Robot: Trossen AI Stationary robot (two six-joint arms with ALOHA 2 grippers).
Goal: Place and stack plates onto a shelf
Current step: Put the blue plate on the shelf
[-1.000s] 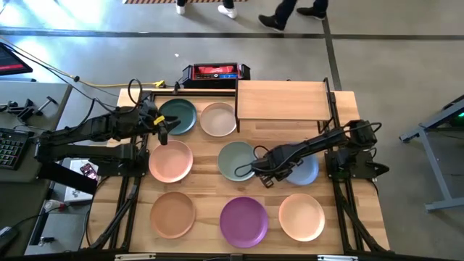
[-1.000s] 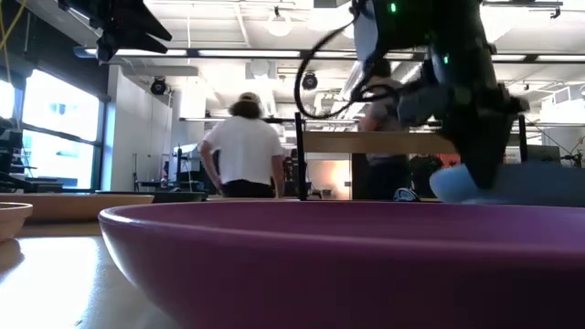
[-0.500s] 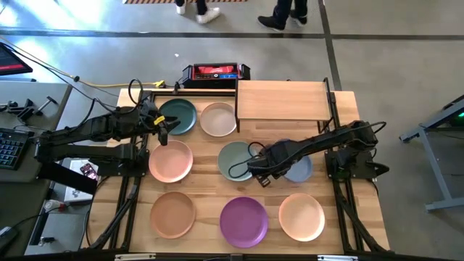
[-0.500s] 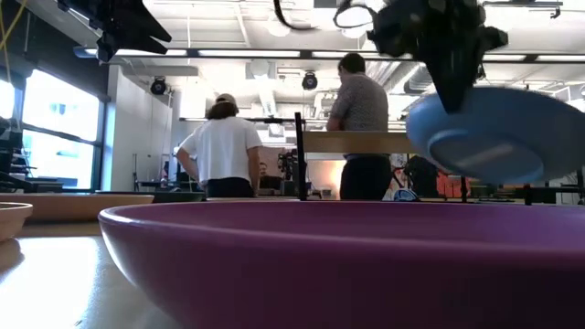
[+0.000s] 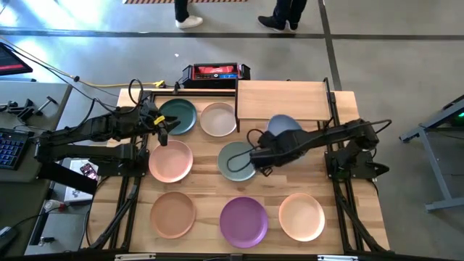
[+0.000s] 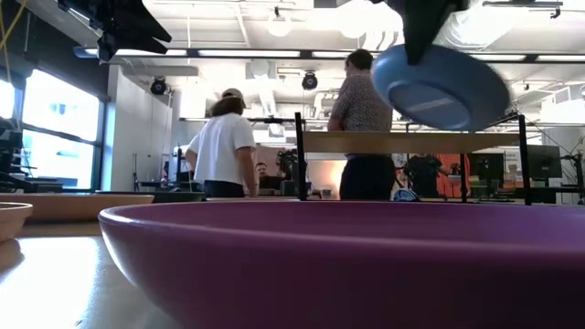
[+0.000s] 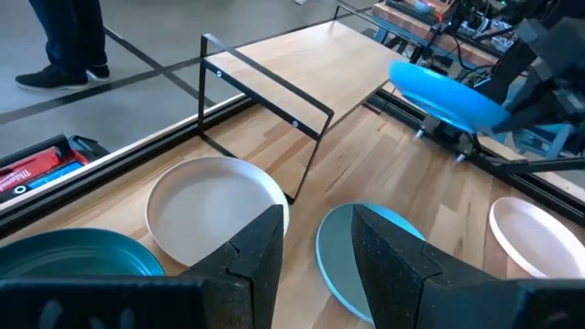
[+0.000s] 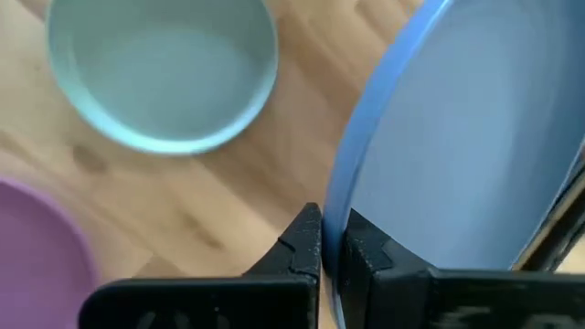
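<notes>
My right gripper (image 5: pixel 272 142) is shut on the blue plate (image 5: pixel 284 125), held in the air just in front of the shelf (image 5: pixel 281 100); the low view shows that plate (image 6: pixel 443 87) tilted and about level with the shelf board (image 6: pixel 402 142). On the table lie the dark teal (image 5: pixel 177 116), beige (image 5: pixel 218 119), pink (image 5: pixel 171 161), sage green (image 5: pixel 236 162), tan (image 5: pixel 172 214), purple (image 5: pixel 244 221) and peach (image 5: pixel 301 217) plates. My left gripper (image 5: pixel 163 130) hangs open and still beside the dark teal plate, touching nothing. My right gripper pinches the blue plate's rim (image 8: pixel 338 215) between its two fingers (image 8: pixel 306 239), one on the plate's inner side and one on its outer side. The plate is lifted clear of the table and tilted, reaching away from the fingers toward the shelf.
The shelf stands at the table's far right, on black metal legs (image 7: pixel 203 91), with nothing on its board. A red and black box (image 5: pixel 214 72) lies beyond the far edge. People stand in the room behind (image 6: pixel 227 146). Bare wood shows where the blue plate lay (image 5: pixel 304 174).
My right gripper has lifted the blue plate off the table and swung it up and toward the far edge, to the front of the shelf. The plate, flat on the table before, now hangs tilted in the air. The left arm stayed still.
</notes>
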